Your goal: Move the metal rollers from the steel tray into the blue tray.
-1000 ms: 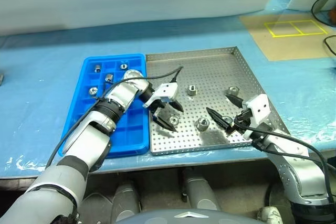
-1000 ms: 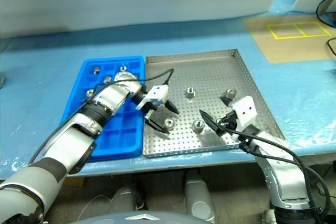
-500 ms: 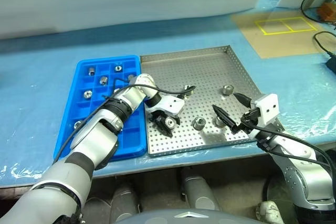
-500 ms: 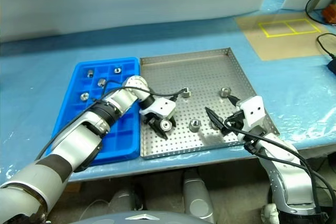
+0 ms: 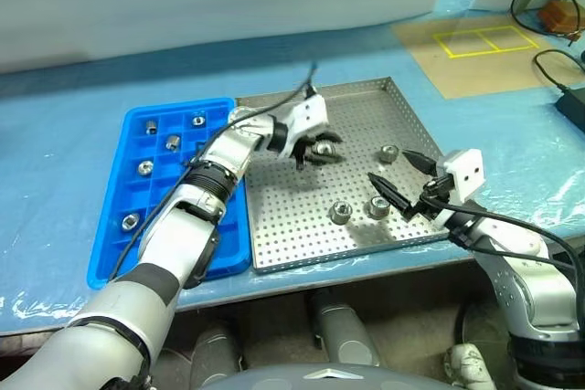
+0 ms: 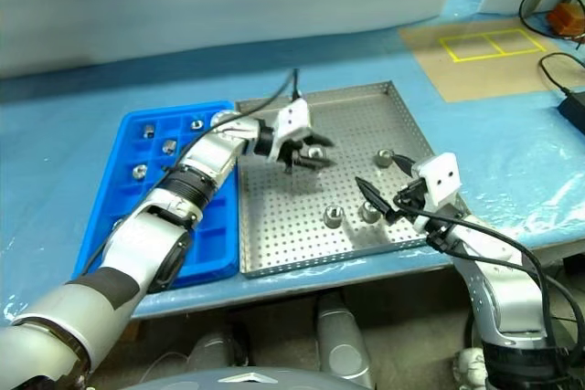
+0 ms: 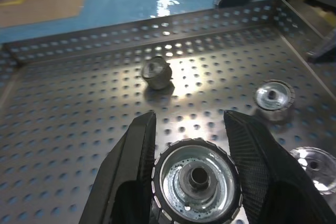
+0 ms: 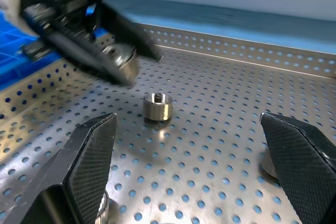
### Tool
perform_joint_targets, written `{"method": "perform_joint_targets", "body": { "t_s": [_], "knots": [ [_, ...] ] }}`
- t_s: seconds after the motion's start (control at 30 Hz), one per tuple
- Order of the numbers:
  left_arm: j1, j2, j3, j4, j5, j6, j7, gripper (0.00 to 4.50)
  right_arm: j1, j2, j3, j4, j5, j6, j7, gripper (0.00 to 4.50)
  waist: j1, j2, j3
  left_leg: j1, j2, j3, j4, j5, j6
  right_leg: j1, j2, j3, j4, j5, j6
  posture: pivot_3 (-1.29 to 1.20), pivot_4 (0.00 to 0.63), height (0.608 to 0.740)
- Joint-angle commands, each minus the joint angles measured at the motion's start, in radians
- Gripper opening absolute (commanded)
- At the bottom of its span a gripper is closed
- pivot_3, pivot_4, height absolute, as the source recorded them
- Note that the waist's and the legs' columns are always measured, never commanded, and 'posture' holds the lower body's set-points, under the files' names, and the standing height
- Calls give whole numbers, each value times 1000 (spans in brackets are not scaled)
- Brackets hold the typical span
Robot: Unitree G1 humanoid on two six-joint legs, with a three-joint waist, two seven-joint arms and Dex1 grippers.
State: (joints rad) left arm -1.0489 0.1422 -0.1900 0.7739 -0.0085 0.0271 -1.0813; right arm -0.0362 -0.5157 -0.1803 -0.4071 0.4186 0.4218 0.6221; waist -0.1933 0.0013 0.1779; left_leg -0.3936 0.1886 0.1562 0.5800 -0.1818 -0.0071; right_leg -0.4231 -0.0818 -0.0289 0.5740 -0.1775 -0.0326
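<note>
Left end effector (image 5: 315,148) clamped on metal roller (image 7: 195,181), raised above steel tray (image 5: 366,98). Right end effector (image 5: 403,181) spread wide, empty, near tray's right edge. Three rollers (image 5: 340,212) on steel tray; several in blue tray (image 5: 110,253).

A table covered with a light blue sheet (image 5: 55,152) carries everything here. Two trays lie directly on it, side by side and touching along their long edges: the blue tray (image 5: 108,242) toward the robot's left and the steel tray (image 5: 422,131) toward its right, both near the table's front edge. Beyond the steel tray's far right corner, a tan cardboard sheet (image 5: 462,66) lies flat on the covering, marked with a yellow taped rectangle (image 5: 480,39) split into two boxes. Black cables (image 5: 548,61) trail across the covering at the far right, past the cardboard.
</note>
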Motion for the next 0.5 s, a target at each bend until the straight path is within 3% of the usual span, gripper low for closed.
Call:
{"method": "perform_joint_targets", "body": {
  "t_s": [0.03, 0.27, 0.5],
  "knots": [
    [78, 27, 117, -202, -36, 108, 221, 1721, -94, -12, 45, 68, 16, -28, 72, 4500, 12, 0, 0, 0, 0, -1, 0, 1, 2, 0, 0, 0, 0, 0, 0, -299, 150, 740],
    [338, 42, 249, -615, -22, 268, 563, 1721, -279, 12, 147, 270, -11, -74, 193, 4500, 110, 1, -1, 0, 2, -4, -1, 2, 2, -2, 0, -6, 3, 1, -3, -86, 150, 740],
    [624, 43, 280, -957, 17, 382, 758, 1721, -428, 62, 229, 452, -41, -135, 297, 4500, 231, 1, 0, 1, 6, -3, -1, 3, 0, -3, -4, -6, 6, 1, -4, 68, 150, 740]
  ]
}}
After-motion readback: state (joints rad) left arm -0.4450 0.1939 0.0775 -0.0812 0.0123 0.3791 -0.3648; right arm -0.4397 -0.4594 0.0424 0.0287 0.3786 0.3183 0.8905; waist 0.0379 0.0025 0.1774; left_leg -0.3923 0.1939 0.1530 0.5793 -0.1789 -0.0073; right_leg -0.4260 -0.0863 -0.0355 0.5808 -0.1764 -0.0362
